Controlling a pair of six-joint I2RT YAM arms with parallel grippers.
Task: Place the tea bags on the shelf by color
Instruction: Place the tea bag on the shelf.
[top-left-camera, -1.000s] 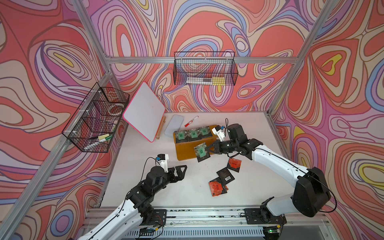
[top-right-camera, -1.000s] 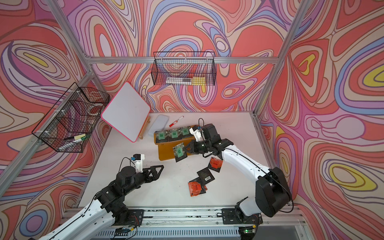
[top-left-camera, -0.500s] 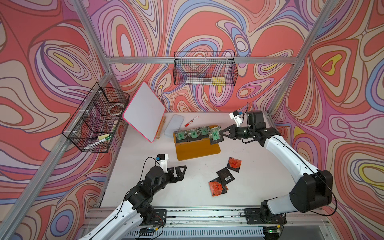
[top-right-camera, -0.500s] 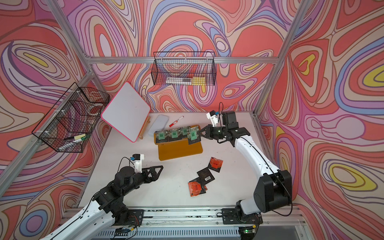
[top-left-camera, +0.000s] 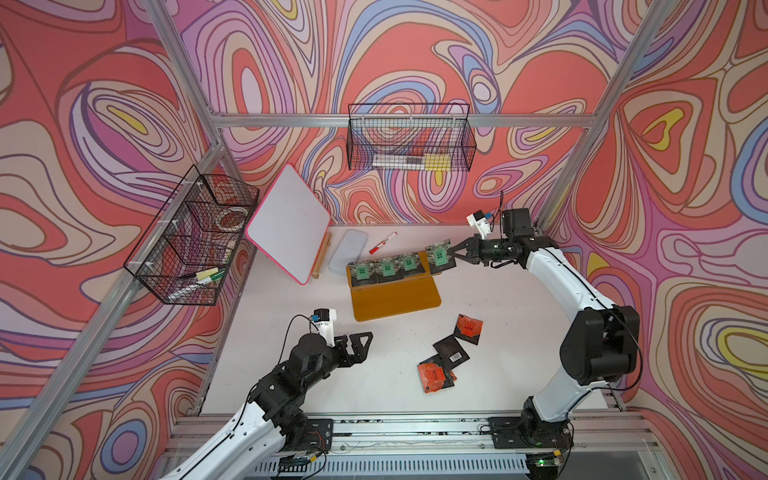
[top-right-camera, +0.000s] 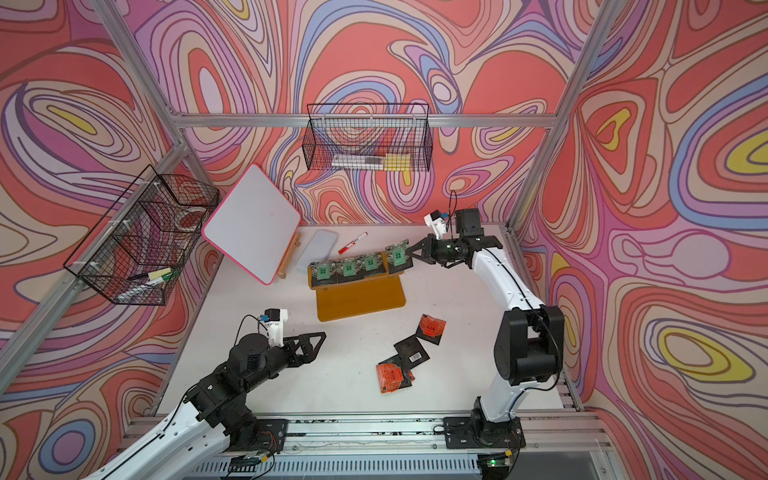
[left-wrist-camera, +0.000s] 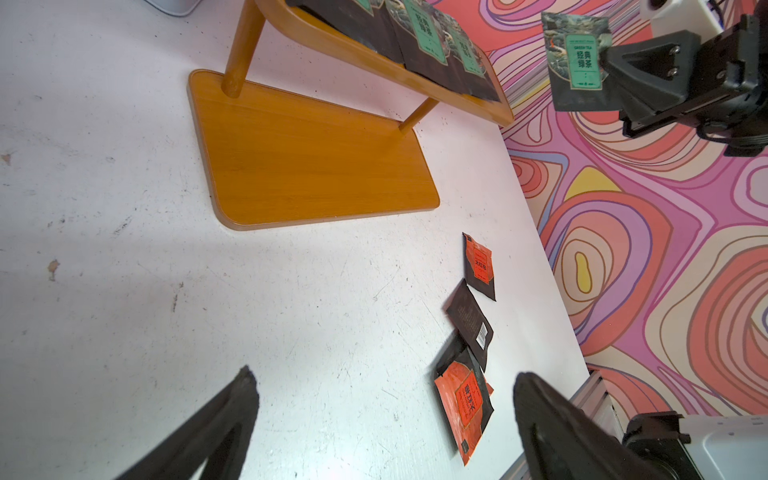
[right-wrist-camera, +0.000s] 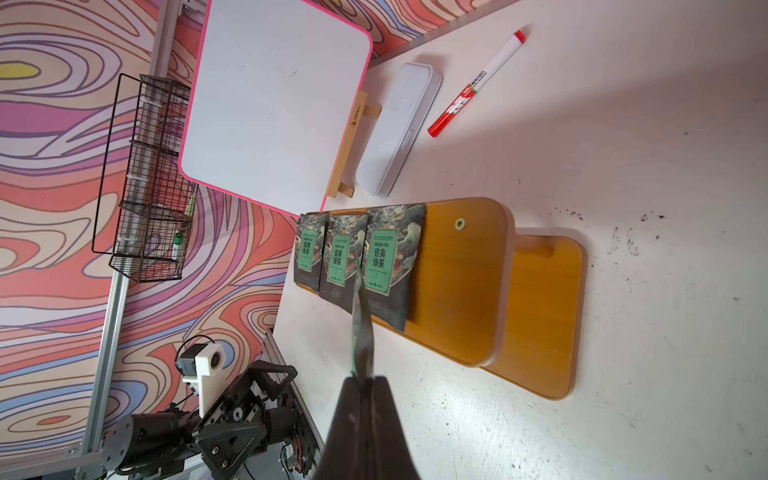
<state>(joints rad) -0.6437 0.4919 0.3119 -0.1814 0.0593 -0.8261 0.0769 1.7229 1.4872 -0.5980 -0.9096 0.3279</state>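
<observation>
My right gripper (top-left-camera: 454, 252) is clamped on the edge of a green tea bag (top-left-camera: 438, 257), held above the free end of the shelf's (top-left-camera: 397, 297) upper board, beside three green bags (top-left-camera: 385, 268) already there. The lower board is bare. My left gripper (top-left-camera: 365, 340) hangs spread wide over open table (top-left-camera: 519, 332). Four orange-red and black bags (top-left-camera: 449, 355) lie loose between the shelf and the near edge.

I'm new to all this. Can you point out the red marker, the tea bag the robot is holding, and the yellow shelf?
red marker (top-left-camera: 383, 243), top view, white barrel.
held green tea bag (top-left-camera: 439, 256), top view, green label.
shelf (top-left-camera: 397, 297), top view, bare lower board.
</observation>
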